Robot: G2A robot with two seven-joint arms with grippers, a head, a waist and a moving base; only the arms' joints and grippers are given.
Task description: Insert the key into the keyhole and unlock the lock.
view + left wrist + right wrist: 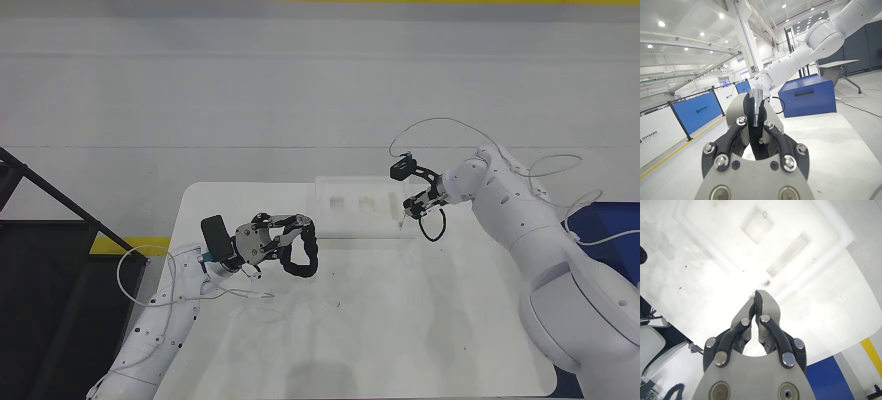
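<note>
1. Lock [755,98]: a shiny metal piece, which I take for the lock. It is pinched between the pads of the left end effector [753,106] and held off the desk [400,320], over its left part.
2. The right end effector [756,294] is pressed together on a small pale sliver, probably the key [752,294]. It hangs over the right end of the white foam tray [350,182], which sits at the desk's far edge.
3. Done, by my read: both parts are picked up, one per arm.
4. Left to do: bring the two together, line the key up with the keyhole, insert and turn. The end effectors are well apart and nothing is inserted yet, so call it early to mid task.
5. Hard to make out:
   - The pads cover part of the lock, and I cannot tell which way the keyhole faces.
   - The key sliver is too small to confirm its shape or where the blade points.
   - In the top view both held things are too small to tell.
</note>
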